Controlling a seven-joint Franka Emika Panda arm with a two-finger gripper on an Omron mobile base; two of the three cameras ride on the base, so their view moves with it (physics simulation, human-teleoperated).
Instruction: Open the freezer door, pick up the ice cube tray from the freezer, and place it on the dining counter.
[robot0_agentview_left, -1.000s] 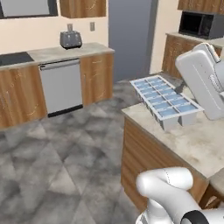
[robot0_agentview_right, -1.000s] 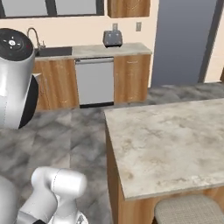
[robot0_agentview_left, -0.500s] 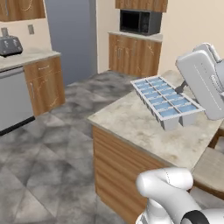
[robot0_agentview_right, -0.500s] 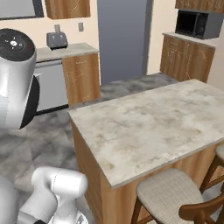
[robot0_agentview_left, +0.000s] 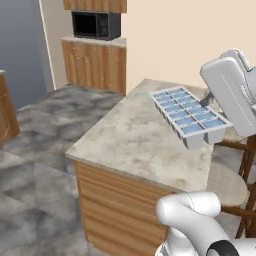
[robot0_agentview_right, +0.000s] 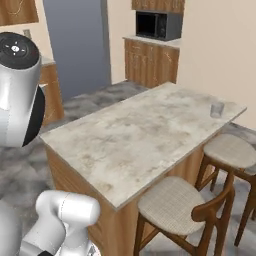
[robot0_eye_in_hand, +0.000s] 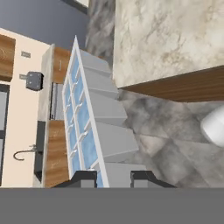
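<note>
**Carrying the ice cube tray to the dining counter: placement procedure**

Nearest the robot, the gripper (robot0_eye_in_hand: 113, 177) is closed narrowly on one long side of the ice cube tray (robot0_agentview_left: 189, 116). In the hand view the two dark fingertips (robot0_eye_in_hand: 83, 178) pinch the tray's rim, and the tray extends away from them with its pockets in a row.

From the left base view, the tray is held aloft, roughly level, with its free side reaching left from the white hand. It appears above the right part of the dining counter (robot0_agentview_left: 135, 145), though whether it is truly over the top or only in front of it in that view cannot be told. The hand view shows the marble edge beside the tray with floor beneath, which suggests the tray is not yet fully over the surface.

Recommended practice, as a judgement:

1. Bring the hand over open marble before lowering, so that the whole tray has support.
2. Keep the tray level; a side grip leaves an overhang, and tilt would tip the pockets.
3. Lower until the underside rests flat, then release and lift straight clear.

Further off, on the counter's far right corner, stands a small clear glass (robot0_agentview_right: 216, 109); choose a spot well apart from it. Two stools (robot0_agentview_right: 172, 202) stand along the right side. Beyond, a black microwave (robot0_agentview_right: 158, 24) sits on the far wooden cabinets.
</note>
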